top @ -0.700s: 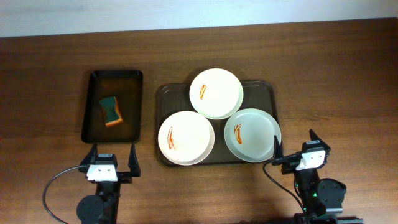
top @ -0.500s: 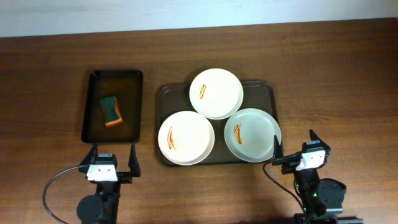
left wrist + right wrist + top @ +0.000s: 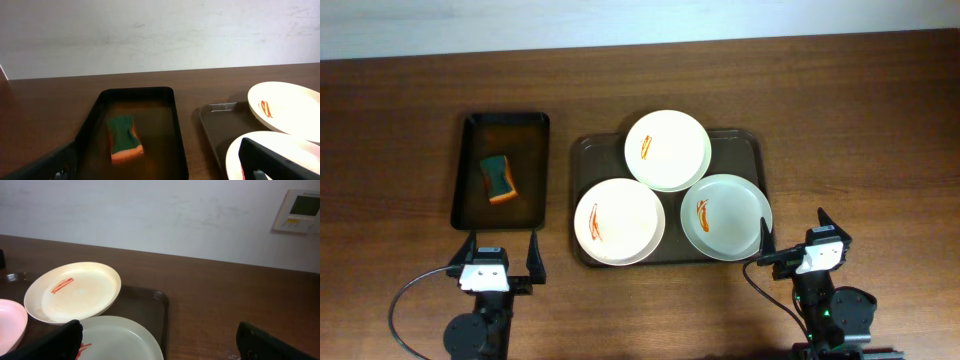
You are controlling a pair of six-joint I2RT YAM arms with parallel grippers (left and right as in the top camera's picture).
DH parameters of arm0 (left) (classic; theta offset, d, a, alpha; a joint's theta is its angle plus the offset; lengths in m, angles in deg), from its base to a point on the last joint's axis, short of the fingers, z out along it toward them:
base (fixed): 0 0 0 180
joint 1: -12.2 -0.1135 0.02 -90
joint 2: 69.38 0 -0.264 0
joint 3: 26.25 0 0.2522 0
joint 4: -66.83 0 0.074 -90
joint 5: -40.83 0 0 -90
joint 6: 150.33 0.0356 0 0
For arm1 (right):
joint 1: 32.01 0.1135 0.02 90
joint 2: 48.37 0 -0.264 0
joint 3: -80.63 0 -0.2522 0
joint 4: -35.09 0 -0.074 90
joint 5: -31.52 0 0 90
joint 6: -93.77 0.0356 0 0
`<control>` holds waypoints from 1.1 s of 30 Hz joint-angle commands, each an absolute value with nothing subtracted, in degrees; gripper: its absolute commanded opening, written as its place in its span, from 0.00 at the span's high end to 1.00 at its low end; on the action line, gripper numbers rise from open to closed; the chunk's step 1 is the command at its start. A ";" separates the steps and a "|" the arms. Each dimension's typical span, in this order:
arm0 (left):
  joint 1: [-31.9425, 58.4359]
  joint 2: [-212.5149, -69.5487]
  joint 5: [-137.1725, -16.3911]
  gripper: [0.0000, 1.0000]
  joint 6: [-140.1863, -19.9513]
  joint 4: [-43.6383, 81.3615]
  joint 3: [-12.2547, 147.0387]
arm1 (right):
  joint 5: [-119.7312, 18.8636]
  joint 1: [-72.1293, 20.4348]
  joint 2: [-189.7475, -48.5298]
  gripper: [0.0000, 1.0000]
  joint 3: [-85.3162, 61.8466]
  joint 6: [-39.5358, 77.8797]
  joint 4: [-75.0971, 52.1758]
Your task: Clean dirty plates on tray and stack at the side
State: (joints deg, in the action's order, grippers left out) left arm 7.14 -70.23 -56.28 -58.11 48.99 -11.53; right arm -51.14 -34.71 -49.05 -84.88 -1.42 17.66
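Note:
Three plates with orange-red streaks lie on the dark brown tray (image 3: 740, 142): one at the back (image 3: 667, 150), one at front left (image 3: 619, 221), one pale-greenish at front right (image 3: 726, 216). My left gripper (image 3: 502, 248) is open and empty, near the table's front edge, just in front of the black tray. My right gripper (image 3: 793, 234) is open and empty, at the front right corner of the brown tray. In the left wrist view, two plates (image 3: 285, 107) show at right. In the right wrist view, the back plate (image 3: 72, 291) and the greenish plate (image 3: 120, 337) show.
A smaller black tray (image 3: 468, 186) at the left holds a green and orange sponge (image 3: 498, 178), also in the left wrist view (image 3: 124, 138). Bare wooden table (image 3: 860, 130) lies right of the brown tray. A white wall stands behind the table.

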 commanded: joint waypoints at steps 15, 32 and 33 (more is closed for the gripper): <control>6.79 -69.79 -56.89 0.00 -57.24 49.10 -11.95 | -51.65 -35.15 -48.77 0.02 -85.29 -1.81 17.45; 6.83 -69.79 -85.79 0.00 -70.07 66.24 -11.93 | -51.63 -35.15 -48.77 0.02 -85.29 -1.79 17.45; 6.77 -69.79 -85.59 0.00 -70.05 69.76 -11.90 | -51.63 -35.15 -48.77 0.02 -85.29 -1.81 17.45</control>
